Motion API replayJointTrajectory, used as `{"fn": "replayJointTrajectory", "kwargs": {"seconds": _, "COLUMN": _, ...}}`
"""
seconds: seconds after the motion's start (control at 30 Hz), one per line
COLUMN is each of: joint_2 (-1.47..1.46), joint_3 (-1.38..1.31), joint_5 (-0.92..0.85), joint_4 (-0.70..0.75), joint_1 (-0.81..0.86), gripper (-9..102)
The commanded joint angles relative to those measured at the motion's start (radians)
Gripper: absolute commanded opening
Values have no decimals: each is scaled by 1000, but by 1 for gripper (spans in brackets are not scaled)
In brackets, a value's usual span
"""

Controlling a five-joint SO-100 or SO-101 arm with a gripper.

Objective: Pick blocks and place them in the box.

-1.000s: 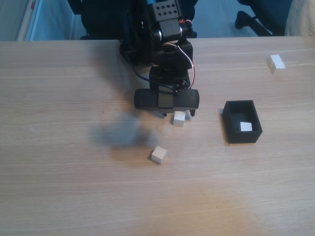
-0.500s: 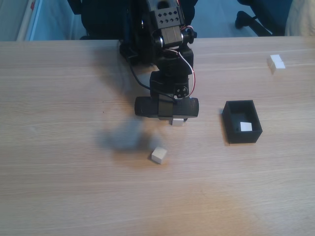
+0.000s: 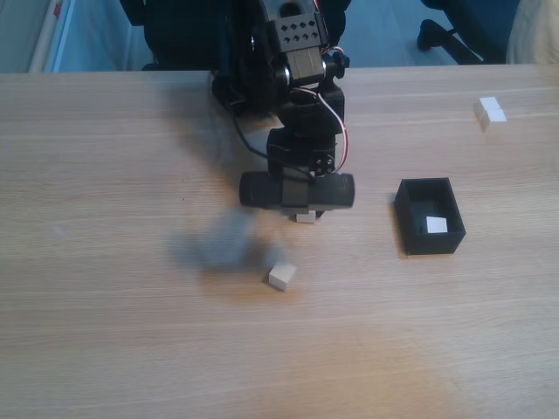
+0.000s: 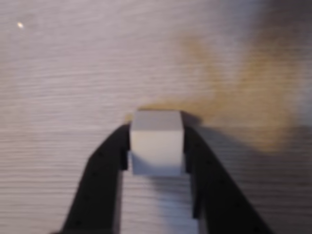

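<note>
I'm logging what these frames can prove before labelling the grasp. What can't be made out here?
- Held block in the wrist view: whether it is lifted or on the table; blur hides any gap beneath.
- Same block in the fixed view: mostly hidden behind the gripper.
- Black box in the fixed view: its near wall hides part of the floor, so blocks beyond the one showing can't be ruled out.
- Gripper fingers: cut off by the bottom edge.
</note>
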Motion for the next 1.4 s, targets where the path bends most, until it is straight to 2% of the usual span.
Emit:
{"fn": "replayJointTrajectory", "kwargs": {"seconds": 0.0, "joint_2": 71, "joint_3": -69, "joint_5": -5, "joint_4": 26, "joint_1": -43, "gripper": 0}}
{"fn": "replayJointTrajectory", "kwargs": {"seconds": 0.37, "joint_2": 106, "joint_3": -393, "joint_5": 106, "joint_4": 316, "joint_1": -353, "gripper": 0}}
{"fn": "replayJointTrajectory", "kwargs": {"seconds": 0.53, "joint_2": -6, "joint_3": -511, "joint_5": 126, "joint_4": 314, "joint_1": -425, "gripper": 0}}
{"fn": "replayJointTrajectory", "kwargs": {"seconds": 1.0, "joint_2": -233, "joint_3": -701, "joint_5": 179, "joint_4": 313, "joint_1": -442, "gripper": 3}}
{"fn": "replayJointTrajectory", "kwargs": {"seconds": 1.37, "joint_2": -285, "joint_3": -764, "joint_5": 186, "joint_4": 356, "joint_1": -469, "gripper": 19}}
